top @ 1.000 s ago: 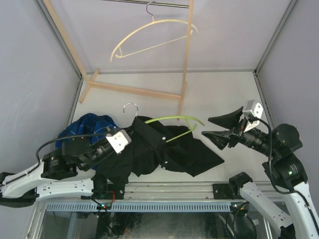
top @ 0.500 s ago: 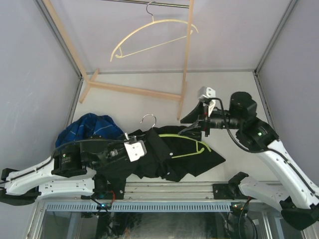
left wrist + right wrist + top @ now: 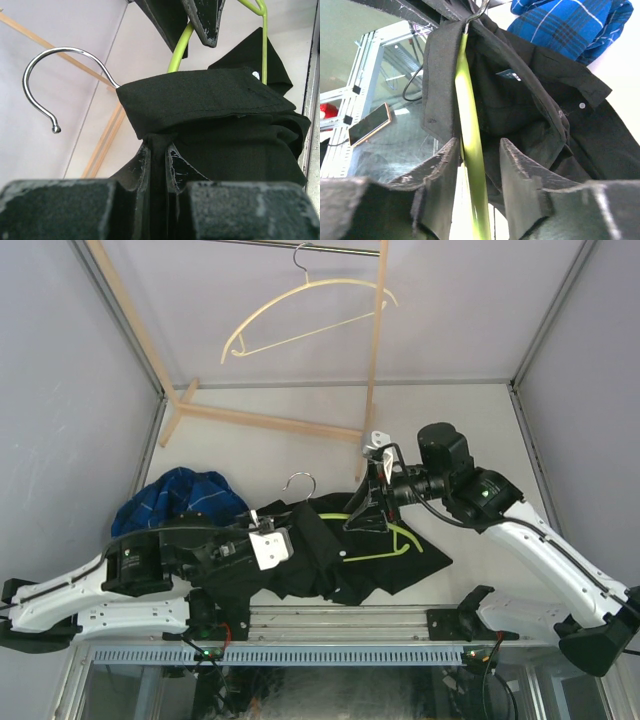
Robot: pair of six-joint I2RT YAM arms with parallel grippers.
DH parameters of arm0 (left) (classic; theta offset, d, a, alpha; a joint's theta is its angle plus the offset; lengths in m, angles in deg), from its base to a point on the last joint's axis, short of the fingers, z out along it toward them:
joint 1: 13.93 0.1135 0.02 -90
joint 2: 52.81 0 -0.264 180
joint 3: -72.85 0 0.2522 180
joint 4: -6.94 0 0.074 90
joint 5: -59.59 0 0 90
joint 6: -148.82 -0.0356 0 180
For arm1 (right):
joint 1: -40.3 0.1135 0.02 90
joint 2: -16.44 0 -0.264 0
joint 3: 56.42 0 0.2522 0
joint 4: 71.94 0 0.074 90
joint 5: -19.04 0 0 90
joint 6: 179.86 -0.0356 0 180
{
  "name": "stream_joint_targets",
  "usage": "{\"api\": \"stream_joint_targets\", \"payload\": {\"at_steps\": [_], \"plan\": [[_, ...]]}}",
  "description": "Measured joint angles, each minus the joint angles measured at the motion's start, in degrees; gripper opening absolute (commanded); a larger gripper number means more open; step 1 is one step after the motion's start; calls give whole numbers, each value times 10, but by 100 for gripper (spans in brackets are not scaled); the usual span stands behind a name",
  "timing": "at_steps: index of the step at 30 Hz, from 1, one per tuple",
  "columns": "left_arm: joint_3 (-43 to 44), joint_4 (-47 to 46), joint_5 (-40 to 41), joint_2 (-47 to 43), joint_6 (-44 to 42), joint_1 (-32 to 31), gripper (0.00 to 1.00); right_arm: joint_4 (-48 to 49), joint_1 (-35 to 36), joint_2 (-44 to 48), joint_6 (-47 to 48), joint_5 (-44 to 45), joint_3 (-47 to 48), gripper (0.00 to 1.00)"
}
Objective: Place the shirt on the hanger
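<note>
Black shirt [image 3: 330, 552] half-draped on green hanger [image 3: 383, 551], at near table [image 3: 250, 450] edge. Left gripper [image 3: 159, 150] pinches collar; right gripper [image 3: 479, 143], jaws apart, straddles hanger arm. Step: seating hanger in shoulder. Next, likely: clamp hanger, push deeper.

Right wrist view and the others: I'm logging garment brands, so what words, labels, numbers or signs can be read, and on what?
Small teal tag inside the black shirt: pale print, too small and blurred to read.
No other word, number or sign can be read in any view.
</note>
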Motion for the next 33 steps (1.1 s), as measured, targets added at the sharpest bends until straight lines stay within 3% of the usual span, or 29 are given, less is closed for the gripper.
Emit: {"api": "stream_joint_targets", "payload": {"at_steps": [4, 6, 14, 20, 28, 33], "plan": [[0, 0, 2, 2, -5, 0, 5, -6, 8, -4, 4, -5, 0, 12], [0, 0, 4, 2, -6, 0, 12, -7, 10, -5, 8, -9, 0, 0], [0, -18, 5, -3, -1, 0, 58, -3, 13, 8, 15, -3, -6, 0], [0, -46, -5, -23, 27, 0, 83, 57, 16, 88, 12, 45, -71, 0], [4, -53, -26, -57, 76, 0, 89, 136, 34, 179, 27, 132, -156, 0], [12, -50, -25, -86, 106, 0, 82, 175, 38, 217, 32, 208, -195, 0]]}}
